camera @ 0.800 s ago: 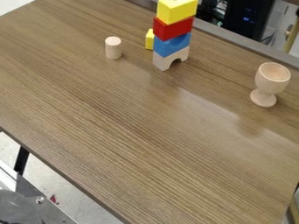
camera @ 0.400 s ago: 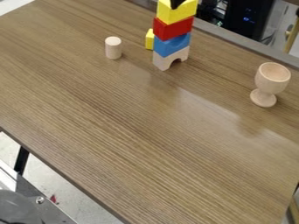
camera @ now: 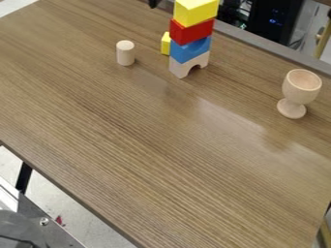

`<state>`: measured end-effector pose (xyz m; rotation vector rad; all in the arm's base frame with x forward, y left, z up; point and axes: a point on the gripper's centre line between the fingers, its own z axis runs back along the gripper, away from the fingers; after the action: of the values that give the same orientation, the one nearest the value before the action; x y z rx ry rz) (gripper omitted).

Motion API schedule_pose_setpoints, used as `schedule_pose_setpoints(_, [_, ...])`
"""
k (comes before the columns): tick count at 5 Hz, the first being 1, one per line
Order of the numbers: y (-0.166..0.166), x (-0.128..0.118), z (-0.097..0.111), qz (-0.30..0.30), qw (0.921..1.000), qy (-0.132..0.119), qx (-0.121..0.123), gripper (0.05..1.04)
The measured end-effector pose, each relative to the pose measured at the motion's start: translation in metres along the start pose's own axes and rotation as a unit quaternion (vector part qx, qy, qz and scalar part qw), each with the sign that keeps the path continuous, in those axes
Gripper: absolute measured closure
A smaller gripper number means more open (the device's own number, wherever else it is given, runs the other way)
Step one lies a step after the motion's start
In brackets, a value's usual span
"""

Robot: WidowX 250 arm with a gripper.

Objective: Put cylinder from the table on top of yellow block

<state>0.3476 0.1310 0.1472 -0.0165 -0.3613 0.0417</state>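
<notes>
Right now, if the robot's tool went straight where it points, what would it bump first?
Probably the table, as the tool seems to point down beside the block tower, but its depth is hard to judge.

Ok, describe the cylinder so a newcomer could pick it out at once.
On the table, find the tower of blocks near the top of the view. Left of it, past the small yellow block, stands the pale wooden cylinder. It is round, unlike the blocks, and stemless, unlike the cup.
</notes>
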Motion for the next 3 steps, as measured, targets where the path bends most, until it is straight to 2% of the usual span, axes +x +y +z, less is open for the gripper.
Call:
schedule_pose_setpoints(1, [0.013,-0.005,-0.007,0.017,0.9997,0.016,0.005,0.084])
schedule_pose_setpoints(3, [0.034,-0.017,-0.041,0.014,0.9974,0.067,0.021,0.084])
